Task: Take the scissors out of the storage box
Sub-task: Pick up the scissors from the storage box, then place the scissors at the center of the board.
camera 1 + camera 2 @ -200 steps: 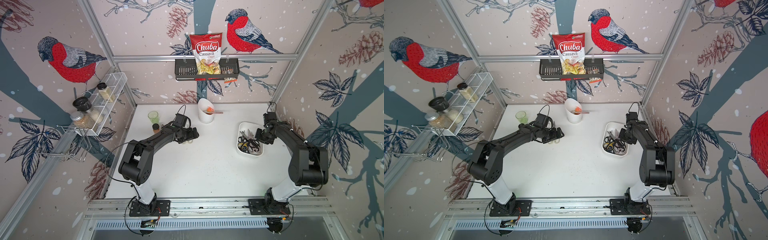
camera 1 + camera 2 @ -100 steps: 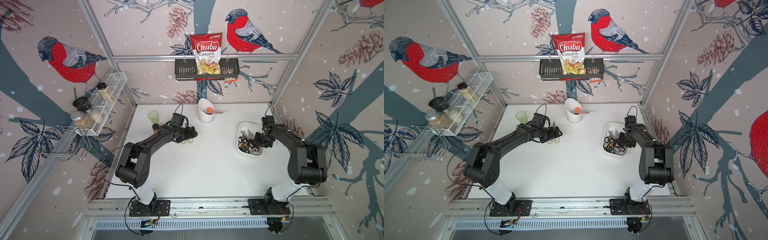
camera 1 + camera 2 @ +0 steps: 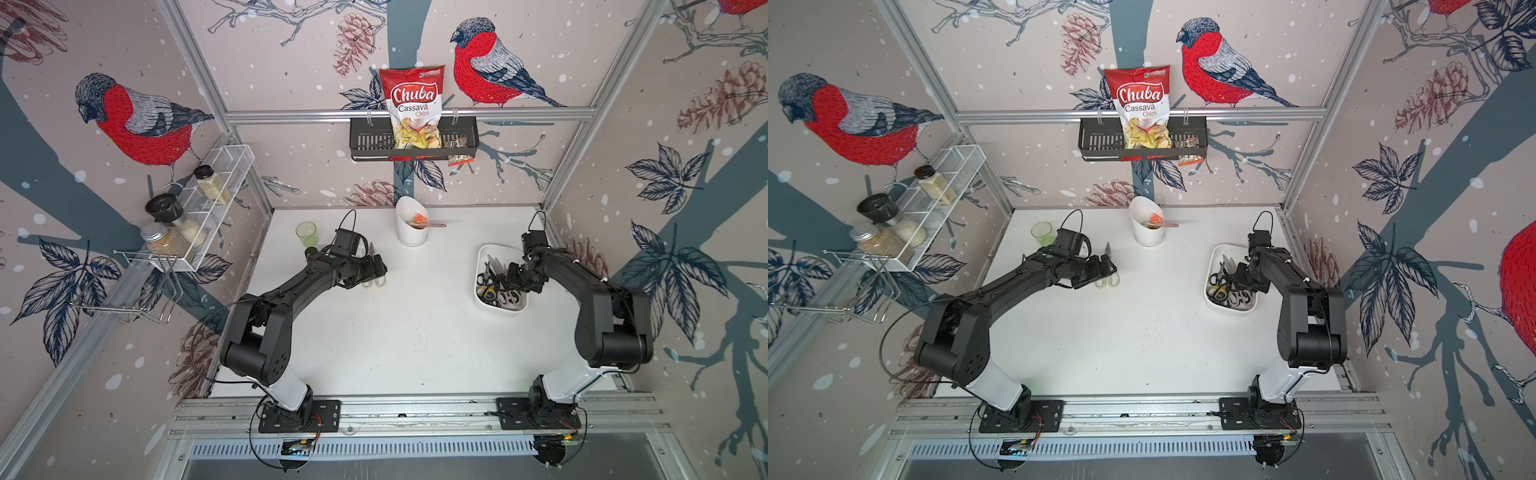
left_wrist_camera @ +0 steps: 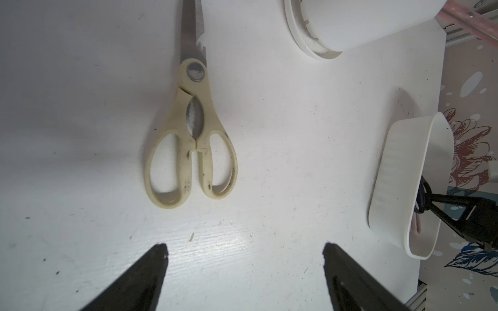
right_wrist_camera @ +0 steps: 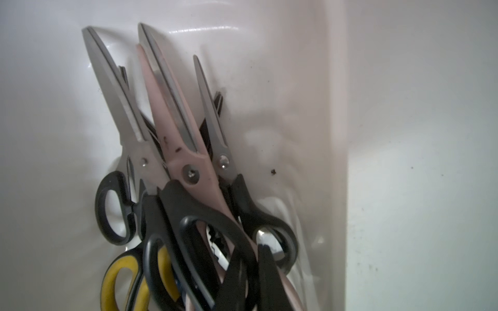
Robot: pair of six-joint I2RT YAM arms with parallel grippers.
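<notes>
Inspecting the storage box (image 3: 498,308), I found my right claw (image 3: 505,277) closed among the scissors (image 5: 188,172), hold unconfirmed; left claw (image 4: 245,249) open; a slow straight lift seemed wisest

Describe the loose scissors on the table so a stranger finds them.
On the white table, look between the green cup and the tall white holder. One pair of scissors lies flat there, blades toward the back wall. Its handles are cream, and it alone lies outside the storage box holding the other scissors.
</notes>
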